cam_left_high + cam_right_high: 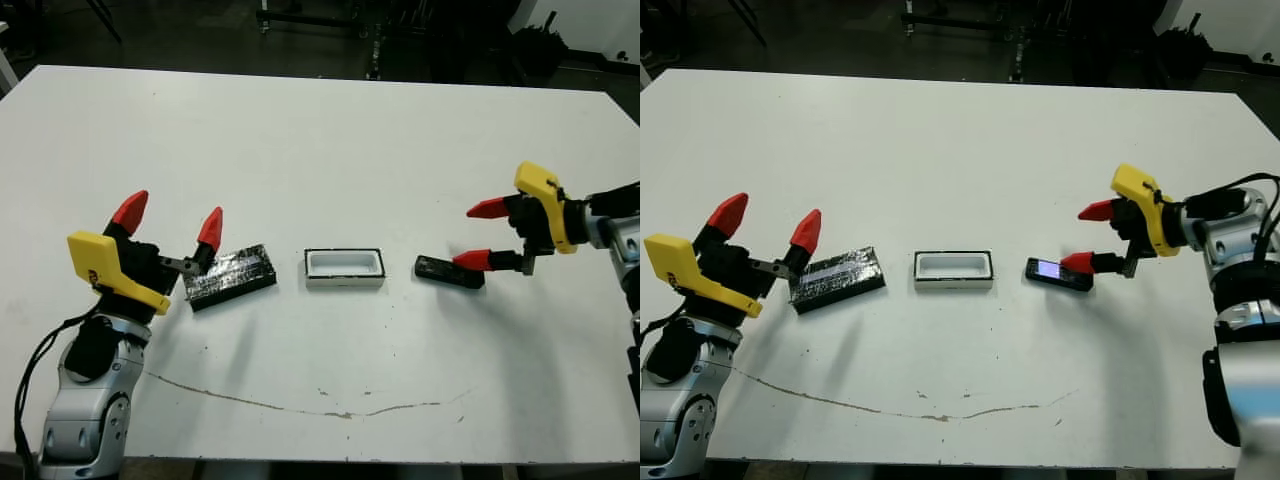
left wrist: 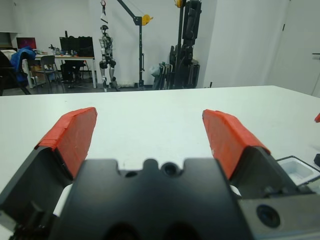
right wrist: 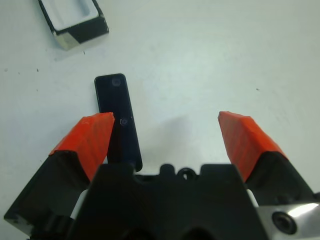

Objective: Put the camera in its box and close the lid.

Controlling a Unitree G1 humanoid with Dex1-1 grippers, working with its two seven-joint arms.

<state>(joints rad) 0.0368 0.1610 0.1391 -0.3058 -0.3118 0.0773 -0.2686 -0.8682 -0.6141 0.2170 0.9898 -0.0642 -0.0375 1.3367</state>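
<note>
Currently: right gripper spread wide, centre-right, lower finger over camera | left gripper spread wide, lower-left, beside lid | box centre.

The right gripper had its jaws wide apart, with bare table between them. The camera lay beside one jaw. Beyond the jaws sat the box.
</note>
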